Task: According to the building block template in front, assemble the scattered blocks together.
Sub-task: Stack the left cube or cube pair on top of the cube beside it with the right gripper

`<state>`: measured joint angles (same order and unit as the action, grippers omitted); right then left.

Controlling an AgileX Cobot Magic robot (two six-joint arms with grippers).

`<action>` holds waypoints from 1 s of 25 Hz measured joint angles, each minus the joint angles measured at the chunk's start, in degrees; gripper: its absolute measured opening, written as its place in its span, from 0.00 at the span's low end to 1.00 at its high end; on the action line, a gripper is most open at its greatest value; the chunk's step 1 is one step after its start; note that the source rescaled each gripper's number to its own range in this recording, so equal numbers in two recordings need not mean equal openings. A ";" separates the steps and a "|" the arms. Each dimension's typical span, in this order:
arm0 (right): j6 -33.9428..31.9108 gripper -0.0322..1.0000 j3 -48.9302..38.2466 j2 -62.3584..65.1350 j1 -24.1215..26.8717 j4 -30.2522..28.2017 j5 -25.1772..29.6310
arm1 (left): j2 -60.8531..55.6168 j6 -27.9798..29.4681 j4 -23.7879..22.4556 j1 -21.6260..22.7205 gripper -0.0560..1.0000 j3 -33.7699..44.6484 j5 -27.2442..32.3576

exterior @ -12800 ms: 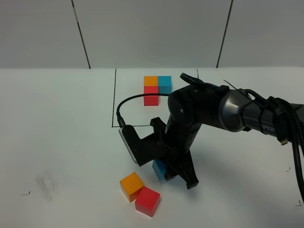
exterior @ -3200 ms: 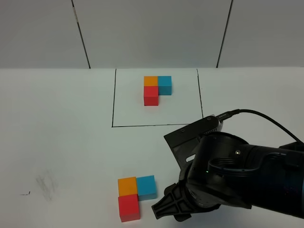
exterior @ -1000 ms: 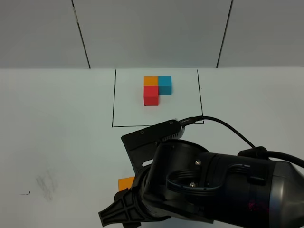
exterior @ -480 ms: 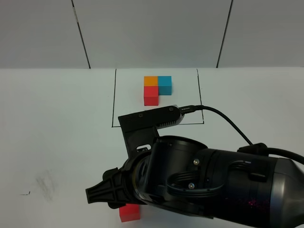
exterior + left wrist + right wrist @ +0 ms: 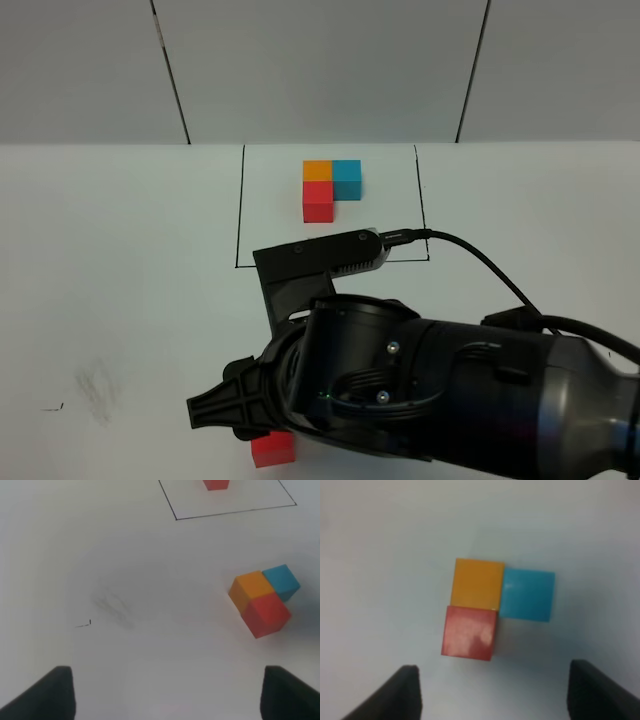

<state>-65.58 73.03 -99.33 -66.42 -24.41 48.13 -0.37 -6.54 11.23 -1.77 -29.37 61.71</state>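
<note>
Exterior high view: we see the right arm (image 5: 420, 400) filling the near half of the frame, hanging over the assembly spot. Earlier it sat lower in this view, with only a sliver of orange peeping out at its left edge; now only the red block (image 5: 272, 449) shows under it. The building block template (image 5: 330, 188) sits untouched inside its drawn black frame (image 5: 240, 210) at the far side of the white tabletop (image 5: 110, 260): orange beside blue, red in front of orange.

Left wrist view: the left gripper (image 5: 167, 692) has its jaws spread wide, empty, well apart from the scattered blocks (image 5: 263, 600), which lie clustered near the frame.

Right wrist view: the right gripper (image 5: 492, 692) is directly above the cluster, jaws apart and clear of it, pinching nothing. The orange block (image 5: 477, 583) touches the blue block (image 5: 527, 595) along one side and the red one sits against the orange block's adjacent side, a little askew.

We judge the L matches the template and assembly is essentially complete; the arm's shift reads as a check or retreat.
</note>
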 joint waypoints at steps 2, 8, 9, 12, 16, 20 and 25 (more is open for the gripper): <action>0.33 0.47 0.00 -1.96 0.00 0.57 0.00 | 0.00 0.00 0.00 0.00 0.95 0.00 0.00; 2.93 0.47 0.00 -5.84 0.00 5.28 -2.80 | 0.00 0.00 0.00 0.00 0.95 0.00 -0.04; 3.62 0.47 0.00 -6.23 0.00 5.97 -3.30 | 0.00 0.00 0.00 0.00 0.95 0.00 -0.04; 6.47 0.47 0.07 -7.57 0.00 9.18 -3.69 | 0.00 0.00 0.00 0.00 0.95 0.00 -0.04; 9.19 0.47 0.32 -9.24 0.00 12.26 -3.53 | 0.00 0.00 0.00 0.00 0.95 0.00 -0.04; 10.04 0.47 1.70 -9.80 0.78 13.09 -3.15 | 0.00 0.00 0.00 0.00 0.95 0.00 -0.04; 11.10 0.47 5.07 -9.79 3.67 13.47 -1.75 | 0.00 0.00 0.00 0.00 0.95 0.00 -0.04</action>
<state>-54.48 78.10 -109.12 -62.75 -10.93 46.38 -0.37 -6.54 11.23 -1.77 -29.37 61.67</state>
